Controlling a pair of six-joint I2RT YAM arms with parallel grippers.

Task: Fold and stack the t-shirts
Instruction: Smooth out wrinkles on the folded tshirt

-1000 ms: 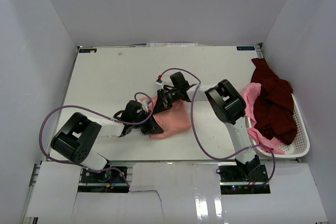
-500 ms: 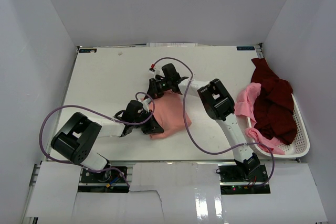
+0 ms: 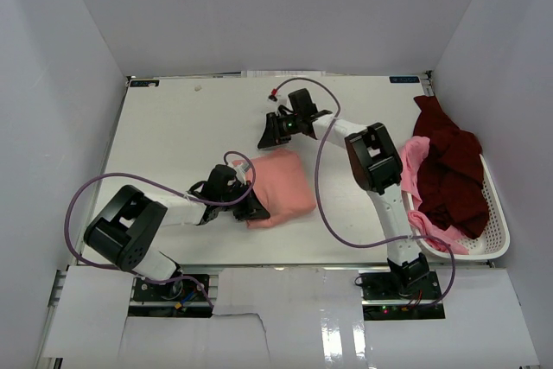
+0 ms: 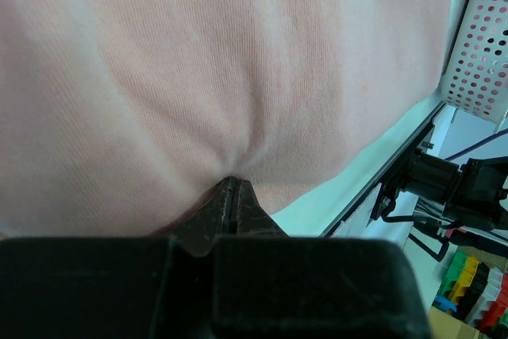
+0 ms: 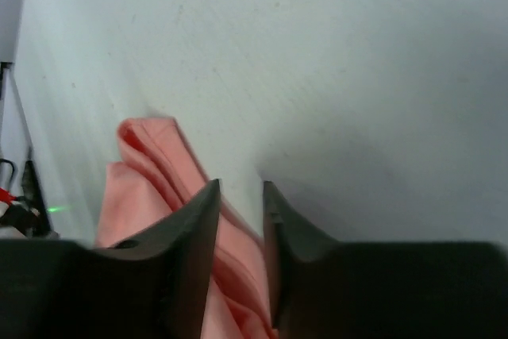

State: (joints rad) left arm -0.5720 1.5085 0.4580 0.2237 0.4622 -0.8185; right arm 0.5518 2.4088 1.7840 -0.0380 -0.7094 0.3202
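From where I stand, the salmon-pink t-shirt point(image 3: 285, 183) lies folded into a soft, roughly square pad on the smooth white table point(image 3: 173, 136), near the middle and a little toward the arms. The left gripper point(image 3: 252, 205) sits low at the pad's left near corner, its black jaws pressed together on a pinch of the cloth. The left wrist camera shows this best: the fine ribbed knit puckers into radiating creases where the tips bite, and the dotted wall of the white plastic basket point(image 4: 484, 45) stands in the far corner. The right gripper point(image 3: 266, 134) hangs beyond the far edge of the shirt, apart from it. From above I cannot read its jaws. Its own camera settles that: the two dark fingers point(image 5: 194, 228) stand a narrow slit apart with nothing between them. It also shows layered folds of pink below, over the faintly speckled tabletop. At the table's right edge, seen only from overhead, a dark maroon t-shirt point(image 3: 454, 170) is heaped in the basket over a lighter pink t-shirt point(image 3: 413, 162), which spills across the rim.
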